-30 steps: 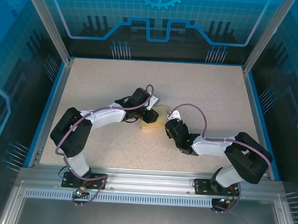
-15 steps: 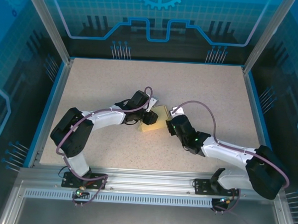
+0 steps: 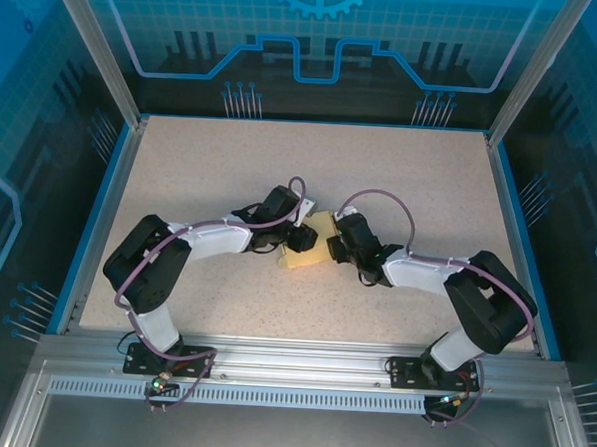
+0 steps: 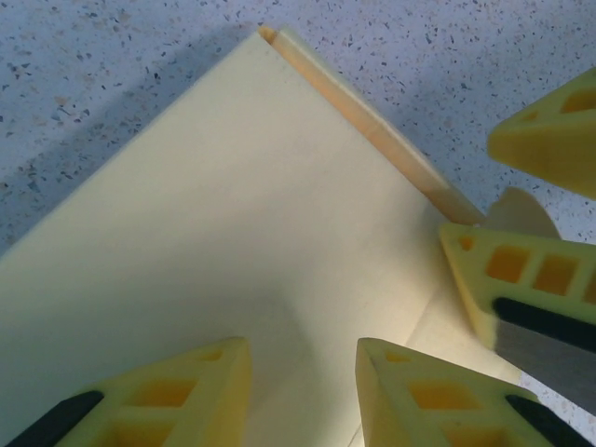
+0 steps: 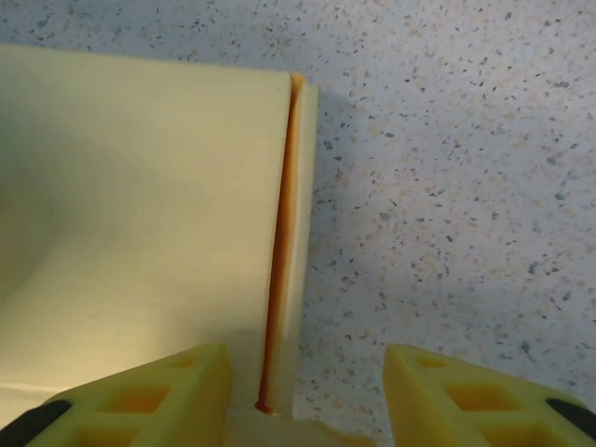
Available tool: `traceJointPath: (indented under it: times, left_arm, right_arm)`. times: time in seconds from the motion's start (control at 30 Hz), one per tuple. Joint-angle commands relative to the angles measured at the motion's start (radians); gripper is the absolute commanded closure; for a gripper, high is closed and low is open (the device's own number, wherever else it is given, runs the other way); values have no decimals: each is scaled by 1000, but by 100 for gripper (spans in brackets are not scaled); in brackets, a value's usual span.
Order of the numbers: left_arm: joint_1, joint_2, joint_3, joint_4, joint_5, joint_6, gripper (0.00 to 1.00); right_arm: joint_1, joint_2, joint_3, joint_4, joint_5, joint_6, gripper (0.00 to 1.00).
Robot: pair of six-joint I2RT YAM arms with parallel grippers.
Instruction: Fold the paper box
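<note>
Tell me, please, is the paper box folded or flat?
Folded: the paper box has a panel bent along one edge, a narrow gap at that seam.

table (image 3: 182, 157): speckled beige top (blue edging (image 3: 314, 122)) | walls (image 3: 389, 28): blue printed panels | rail (image 3: 291, 363): aluminium, near edge

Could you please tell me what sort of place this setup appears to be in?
Probably a robotics lab or demo cell: a speckled table fenced by an aluminium frame, blue circuit-pattern panels behind, and a left arm and right arm at a paper box.
</note>
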Motion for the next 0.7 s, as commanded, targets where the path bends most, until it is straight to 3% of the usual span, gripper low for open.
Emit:
traceJointPath:
  times: [0.0,0.67]
  left_arm:
    - [-6,11,-19,5,-12,-18,63]
    - [6,-35,9,-15,-114,33,53]
  right_arm:
    - [-16,51,29,-5,-23,15,52]
    - [-19,-44,3,-37,26,-14,51]
